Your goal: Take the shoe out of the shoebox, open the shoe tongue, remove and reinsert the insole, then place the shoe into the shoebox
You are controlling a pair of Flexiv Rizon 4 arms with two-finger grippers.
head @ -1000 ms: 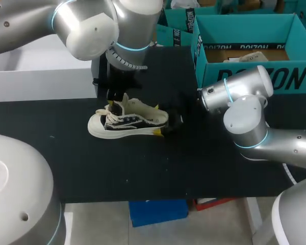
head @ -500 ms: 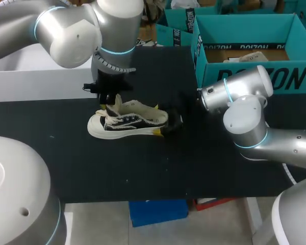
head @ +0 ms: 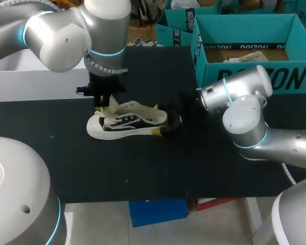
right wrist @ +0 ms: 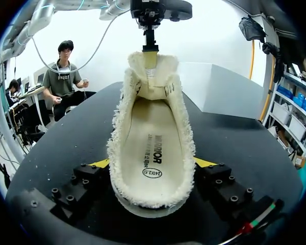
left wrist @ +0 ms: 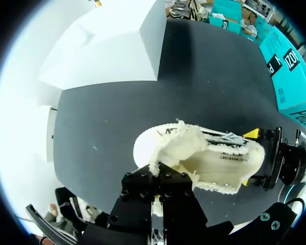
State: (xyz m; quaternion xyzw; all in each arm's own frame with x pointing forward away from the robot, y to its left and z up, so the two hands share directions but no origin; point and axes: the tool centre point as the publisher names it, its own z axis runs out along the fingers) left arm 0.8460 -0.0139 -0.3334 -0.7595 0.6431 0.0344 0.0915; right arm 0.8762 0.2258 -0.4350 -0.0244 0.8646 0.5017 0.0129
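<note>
A black-and-cream sneaker [head: 127, 122] lies on its sole on the black table [head: 143, 168], toe toward my left arm. My left gripper [head: 106, 102] hangs over the laces, shut on the cream tongue [left wrist: 181, 148], which is drawn up and toward the toe. In the right wrist view the left gripper [right wrist: 150, 53] pinches the tongue's top [right wrist: 149, 71]. My right gripper [right wrist: 151, 163] holds the heel, with one yellow tip pressed to each side of the shoe [right wrist: 143, 102]. The cream insole [right wrist: 152, 153] lies flat inside the shoe. In the head view the right gripper [head: 164, 127] sits at the heel.
The teal shoebox [head: 245, 76] stands open at the back right, and more teal boxes stand behind it. A white box [head: 41, 81] sits at the back left, close behind the left gripper. Bare black table lies in front of the shoe.
My left arm has shifted toward the toe end, drawing the tongue over from upright to leaning forward. The right arm and the shoe's heel have stayed put.
</note>
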